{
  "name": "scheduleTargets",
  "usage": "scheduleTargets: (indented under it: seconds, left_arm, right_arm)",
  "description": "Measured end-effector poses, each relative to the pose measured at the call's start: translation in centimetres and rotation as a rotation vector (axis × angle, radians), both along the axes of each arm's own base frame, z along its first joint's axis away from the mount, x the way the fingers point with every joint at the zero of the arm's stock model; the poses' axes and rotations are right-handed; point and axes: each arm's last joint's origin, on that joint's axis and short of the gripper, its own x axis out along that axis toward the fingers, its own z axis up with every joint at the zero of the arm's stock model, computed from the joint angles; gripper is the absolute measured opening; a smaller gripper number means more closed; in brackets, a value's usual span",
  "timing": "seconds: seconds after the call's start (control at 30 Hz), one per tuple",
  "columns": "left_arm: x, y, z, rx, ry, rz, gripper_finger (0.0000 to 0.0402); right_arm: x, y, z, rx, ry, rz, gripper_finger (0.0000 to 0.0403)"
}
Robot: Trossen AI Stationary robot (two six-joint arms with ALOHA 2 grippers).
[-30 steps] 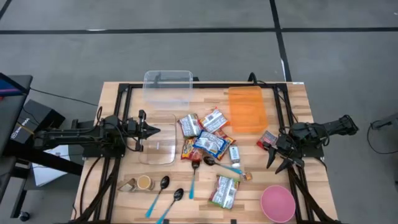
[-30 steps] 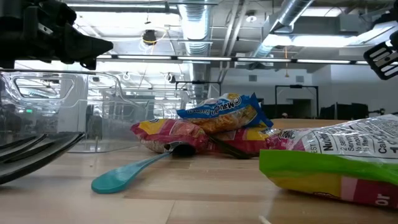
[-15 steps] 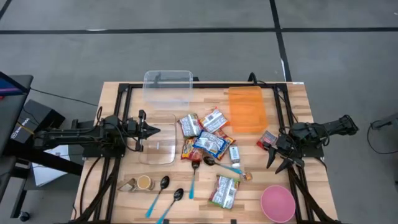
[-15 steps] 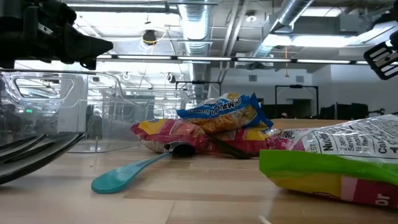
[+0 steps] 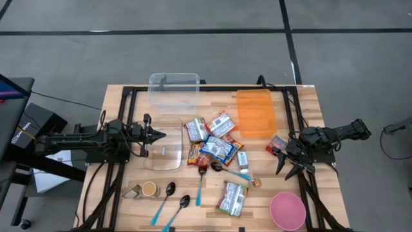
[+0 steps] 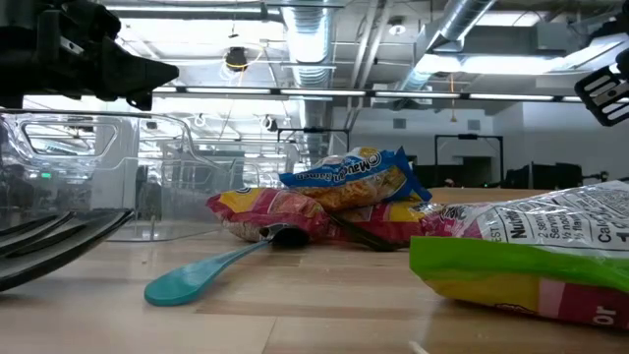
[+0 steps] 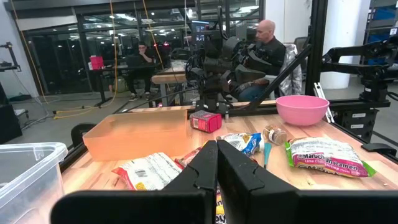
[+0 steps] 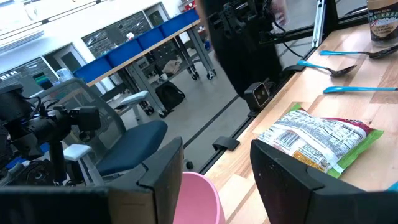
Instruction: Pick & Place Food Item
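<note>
Several food packets [image 5: 212,145] lie in a loose pile at the table's middle, one overlapping another. A green-edged ramen packet [image 5: 233,197] lies flat nearer the front edge. A small red box [image 5: 277,143] sits by the right arm. My left gripper [image 5: 158,135] hovers shut at the table's left, pointing level toward the pile, above a clear lid [image 5: 164,153]. In its wrist view the left gripper [image 7: 216,168] shows no gap between the fingers. My right gripper [image 5: 288,169] hovers open at the right. In its wrist view the right gripper [image 8: 217,180] holds nothing, with the green-edged packet [image 8: 323,140] beyond it.
An orange tray [image 5: 256,113] and a clear tub [image 5: 174,90] stand at the back. A pink bowl [image 5: 287,210] sits at the front right. Spoons [image 5: 170,191] and a small jar [image 5: 147,189] lie at the front left. Black frame rails [image 5: 122,129] run along both sides.
</note>
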Motion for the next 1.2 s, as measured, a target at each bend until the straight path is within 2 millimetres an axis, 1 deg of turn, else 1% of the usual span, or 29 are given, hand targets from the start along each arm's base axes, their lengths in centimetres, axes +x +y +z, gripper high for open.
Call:
scheduleTargets:
  seconds: [0.57, 0.63, 0.67, 0.77, 0.8, 0.83, 0.93, 1.03, 1.13, 1.2]
  left_arm:
    - [0.0, 0.0, 0.1, -0.013, -0.011, -0.002, 0.0002]
    - [0.0, 0.0, 0.4, -0.088, -0.04, -0.009, 0.0002]
    - [-0.1, 0.0, 0.7, -0.156, -0.073, -0.017, 0.0002]
    - [-0.3, 0.0, 1.7, -0.483, -0.188, -0.071, 0.0002]
    - [-0.3, 0.0, 2.0, -0.578, -0.226, -0.091, 0.0002]
    - [-0.4, 0.0, 2.3, -0.633, -0.265, -0.098, 0.0002]
    - [-0.7, 0.3, 3.1, -0.682, -0.386, -0.04, 0.0002]
    - [-1.1, 0.7, 3.9, -0.808, -0.516, -0.022, 0.0002]
    - [-1.3, 1.0, 4.0, -0.866, -0.568, 0.013, 0.0002]
    - [-1.4, 1.1, 4.1, -0.875, -0.602, 0.049, 0.0002]
  right_arm:
    - [0.0, 0.0, 0.0, 0.0, 0.001, 0.0, 0.0182]
    - [0.0, 0.0, 0.0, 0.0, 0.0, 0.0, 0.0182]
    - [0.0, 0.0, 0.0, 0.0, 0.0, 0.0, 0.0182]
    - [0.0, 0.0, 0.0, 0.0, 0.0, 0.0, 0.0182]
    - [0.0, 0.0, 0.0, 0.0, 0.0, 0.0, 0.0182]
    - [0.0, 0.0, 0.0, 0.0, 0.0, 0.0, 0.0182]
    - [0.0, 0.0, 0.0, 0.0, 0.0, 0.0, 0.0182]
    - [0.0, 0.0, 0.0, 0.0, 0.0, 0.0, 0.0182]
    - [0.0, 0.0, 0.0, 0.0, 0.0, 0.0, 0.0182]
    - [0.0, 0.0, 0.0, 0.0, 0.001, -0.002, 0.0182]
